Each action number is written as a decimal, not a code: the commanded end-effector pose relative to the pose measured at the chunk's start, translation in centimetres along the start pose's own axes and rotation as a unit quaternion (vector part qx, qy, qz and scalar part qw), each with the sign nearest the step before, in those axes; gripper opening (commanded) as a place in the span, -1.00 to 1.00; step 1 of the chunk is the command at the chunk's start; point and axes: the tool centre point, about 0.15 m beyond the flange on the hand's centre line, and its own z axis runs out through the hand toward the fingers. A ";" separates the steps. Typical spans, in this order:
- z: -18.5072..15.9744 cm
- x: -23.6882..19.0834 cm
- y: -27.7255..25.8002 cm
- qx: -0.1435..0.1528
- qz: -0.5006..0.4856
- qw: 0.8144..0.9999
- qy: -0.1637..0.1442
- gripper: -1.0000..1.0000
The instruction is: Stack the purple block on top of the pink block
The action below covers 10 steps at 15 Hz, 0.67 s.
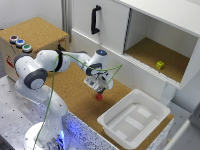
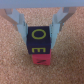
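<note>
You have the white Panda arm's gripper (image 1: 100, 89) poised low over the cork-topped table (image 1: 75, 95), just beside the white plastic bin (image 1: 131, 119) on the exterior view's left of it. In the wrist view the two grey fingers (image 2: 20, 22) stand on either side of the small dark purple block with yellow letters (image 2: 38, 40), close against its sides, so the pincer looks narrowed onto it, and the pads hold it. That purple block is held above the tiny reddish-pink cube (image 2: 40, 59), which rests on the cork. Well apart from the bin, a small yellow-green cube (image 1: 159, 65) lies inside the open white cabinet (image 1: 165, 30) behind it
</note>
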 end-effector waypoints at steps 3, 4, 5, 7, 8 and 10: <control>3.0 1.3 0.6 -0.010 0.002 1.000 0.004 -1.00; 3.0 1.4 0.6 -0.010 0.003 1.000 0.005 -1.00; 3.0 1.5 0.5 -0.009 0.003 1.000 0.005 -1.00; 3.2 1.6 0.6 -0.011 0.007 1.000 -0.004 -1.00; 3.2 1.5 0.6 -0.012 0.006 1.000 -0.006 1.00; 2.7 1.5 0.7 -0.010 0.007 1.000 0.002 1.00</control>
